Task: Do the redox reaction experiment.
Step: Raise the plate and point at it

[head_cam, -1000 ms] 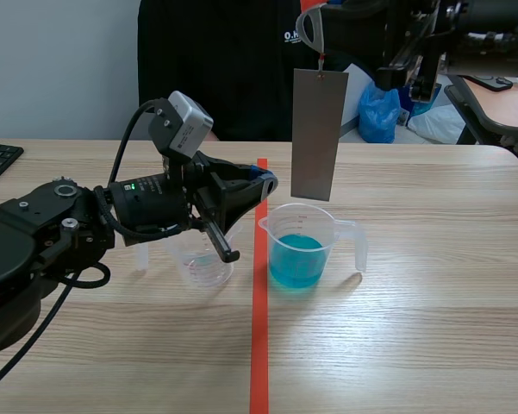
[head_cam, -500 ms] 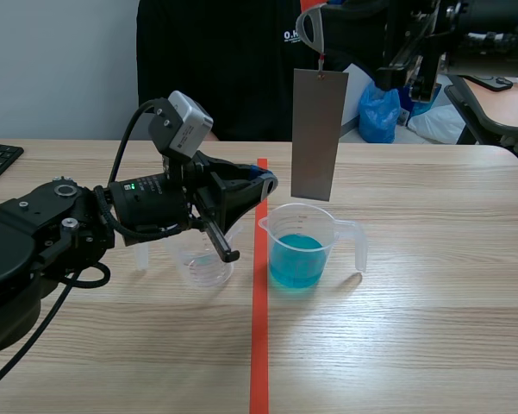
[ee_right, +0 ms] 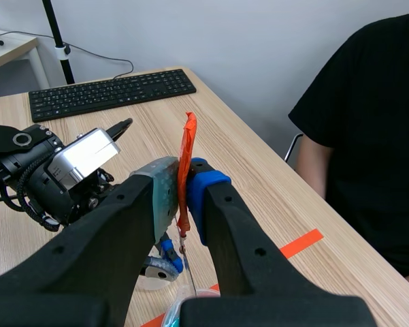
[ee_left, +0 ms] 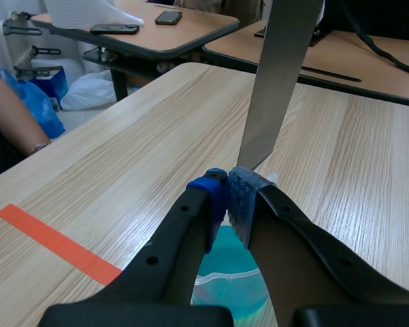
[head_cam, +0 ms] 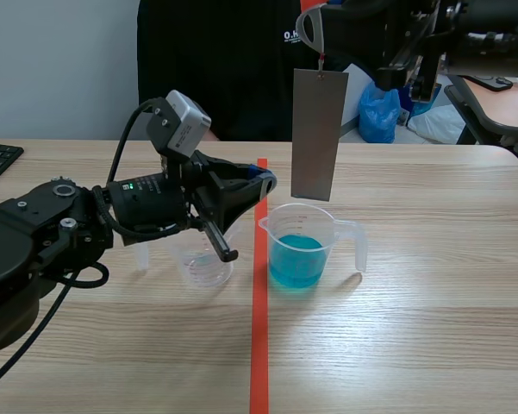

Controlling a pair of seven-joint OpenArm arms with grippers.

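Right gripper [ee_right: 184, 185] pinches the orange strip [ee_right: 189, 136], metal plate [head_cam: 318, 134] hanging below its fingers; left gripper [ee_left: 228, 197] clenched on nothing.

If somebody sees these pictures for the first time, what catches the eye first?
A grey metal plate hangs upright from an orange strap pinched in the right tool, just above a clear jug of blue liquid beside the red tape line. The left tool, shut, points toward the plate, above a small clear cup.

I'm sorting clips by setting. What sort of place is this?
Probably an office-like lab workroom: wooden desks, a keyboard, and a beaker of blue liquid beneath a metal plate hanging by an orange strip from the right tool.
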